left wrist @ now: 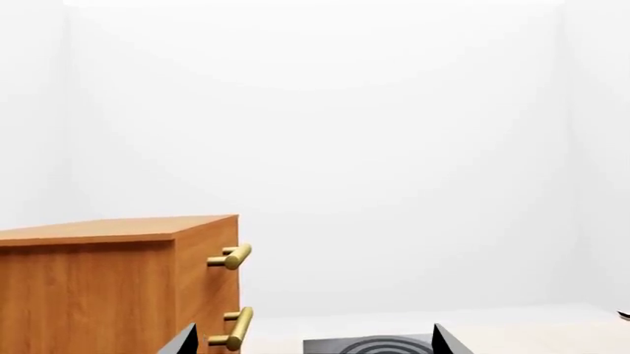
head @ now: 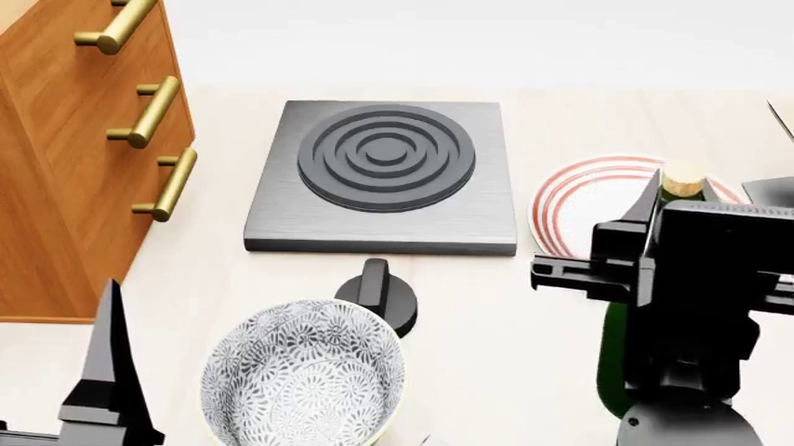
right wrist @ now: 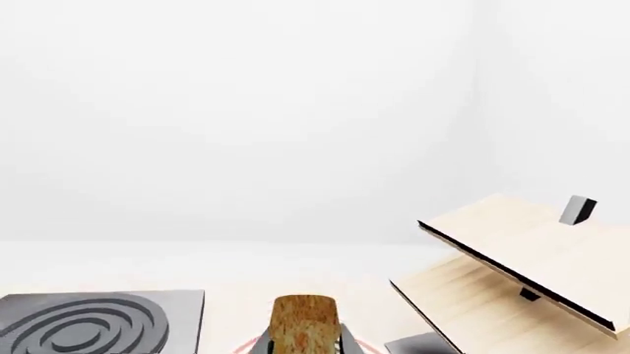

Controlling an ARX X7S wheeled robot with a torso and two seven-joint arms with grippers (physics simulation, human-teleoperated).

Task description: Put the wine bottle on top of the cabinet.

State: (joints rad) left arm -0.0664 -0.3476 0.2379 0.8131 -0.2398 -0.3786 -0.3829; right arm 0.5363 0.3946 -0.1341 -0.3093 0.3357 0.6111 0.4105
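Note:
The wine bottle stands at the right of the table; in the head view its tan cork point(head: 680, 179) and dark green body point(head: 611, 372) show around my right arm. My right gripper point(head: 668, 212) is shut on the bottle's top, and in the right wrist view point(right wrist: 305, 346) the cork point(right wrist: 305, 321) sits tight between the fingers. The orange-brown cabinet point(head: 62, 158) with brass handles stands at the far left; its flat top shows in the left wrist view point(left wrist: 108, 228). My left gripper point(left wrist: 315, 348) is open and empty, low at the front left point(head: 110, 372).
A grey hot plate point(head: 385, 177) lies mid-table, with a black knob point(head: 376, 288) in front of it. A patterned bowl point(head: 304, 376) sits at the front. A red-striped plate point(head: 589, 200) lies beside the bottle. A pale slanted rack point(right wrist: 532, 258) stands to the right.

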